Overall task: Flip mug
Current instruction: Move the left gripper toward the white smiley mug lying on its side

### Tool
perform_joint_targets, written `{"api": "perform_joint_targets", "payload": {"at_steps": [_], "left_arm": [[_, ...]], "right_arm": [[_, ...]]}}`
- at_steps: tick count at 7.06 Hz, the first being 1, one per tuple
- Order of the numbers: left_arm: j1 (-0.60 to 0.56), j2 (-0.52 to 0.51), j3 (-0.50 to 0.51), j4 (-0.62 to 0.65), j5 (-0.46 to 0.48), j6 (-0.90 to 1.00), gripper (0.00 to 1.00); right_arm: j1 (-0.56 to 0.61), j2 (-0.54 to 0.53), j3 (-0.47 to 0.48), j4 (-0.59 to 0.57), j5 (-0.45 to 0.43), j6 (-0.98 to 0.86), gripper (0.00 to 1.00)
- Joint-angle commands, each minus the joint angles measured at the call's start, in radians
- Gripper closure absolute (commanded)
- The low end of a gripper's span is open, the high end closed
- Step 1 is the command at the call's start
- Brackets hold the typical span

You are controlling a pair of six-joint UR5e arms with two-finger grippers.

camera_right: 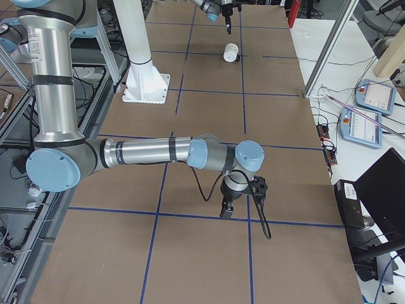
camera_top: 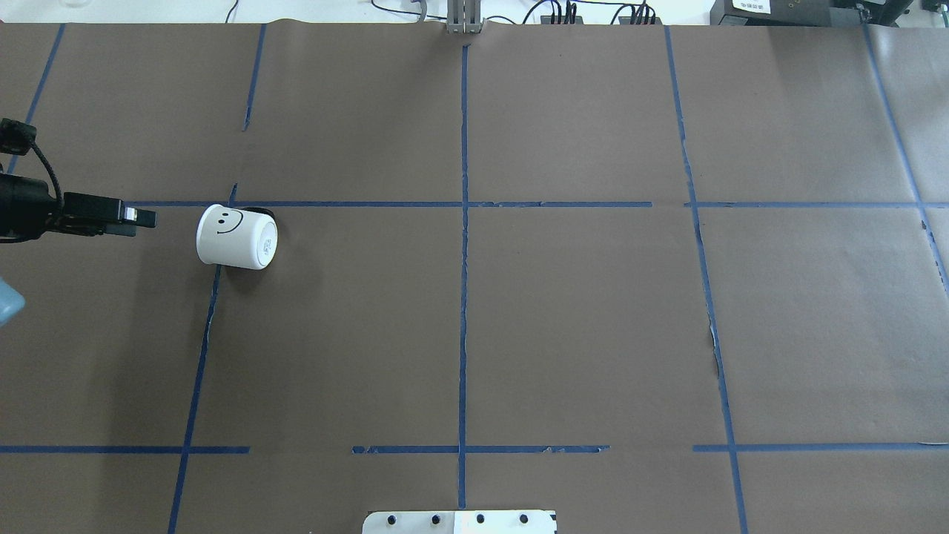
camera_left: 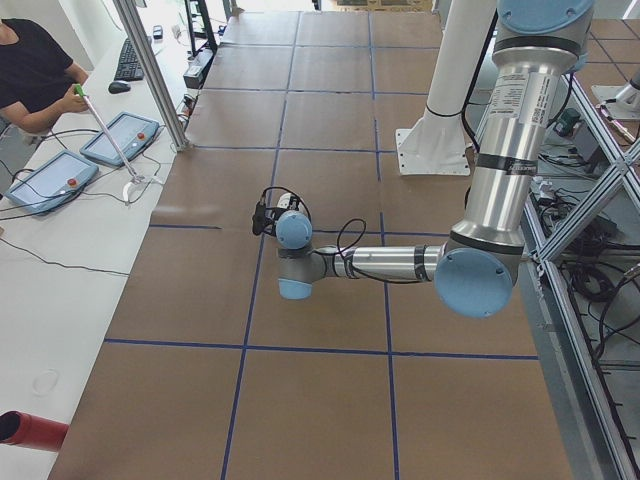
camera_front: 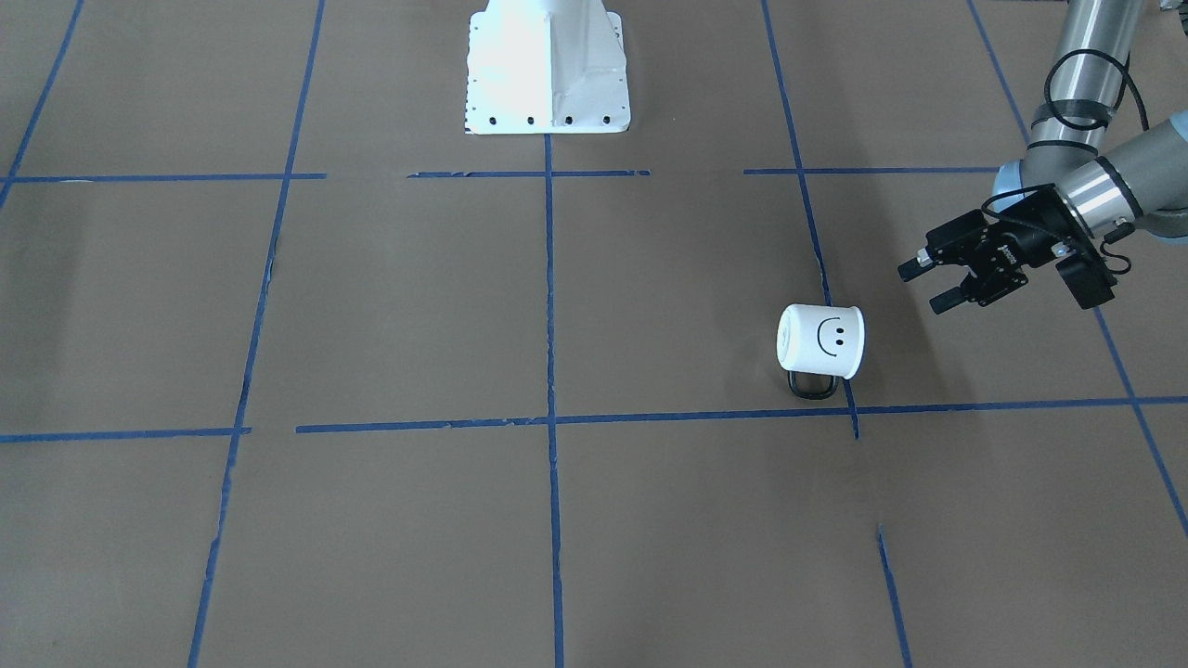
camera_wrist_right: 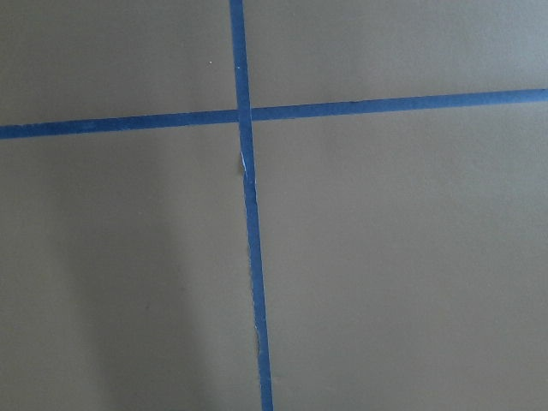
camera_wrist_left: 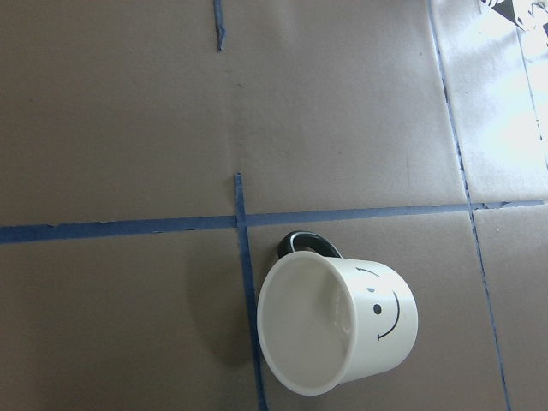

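Though the left gripper hangs empty with its jaws spread in the front view, the mug lies on its side just ahead of it, untouched. The left wrist view looks straight into the mug's mouth, so gripping and flipping both remain, I judge.

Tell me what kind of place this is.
Most likely a robotics lab test cell: a table papered brown and gridded with blue tape, industrial robot arms mounted at it, and an operator with control pendants alongside.

A robotics lab: paper-covered table gridded with blue tape, teach pendants, an operator alongside.
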Motion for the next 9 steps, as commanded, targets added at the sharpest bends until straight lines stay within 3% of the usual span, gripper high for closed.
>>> {"api": "perform_joint_targets", "payload": {"at_steps": [1, 5, 9], "left_arm": [[0.05, -0.042, 0.025, -0.038, 0.111, -0.088, 0.0], [0.118, -0.121, 0.093, -0.038, 0.261, -0.185, 0.0], [0.136, -0.119, 0.111, -0.037, 0.252, -0.183, 0.0]], "right_arm": [[0.0, 0.0, 0.0, 0.0, 0.0, 0.0, 0.0], [0.0, 0.0, 0.0, 0.0, 0.0, 0.0, 0.0], [0.0, 0.0, 0.0, 0.0, 0.0, 0.0, 0.0]]}}
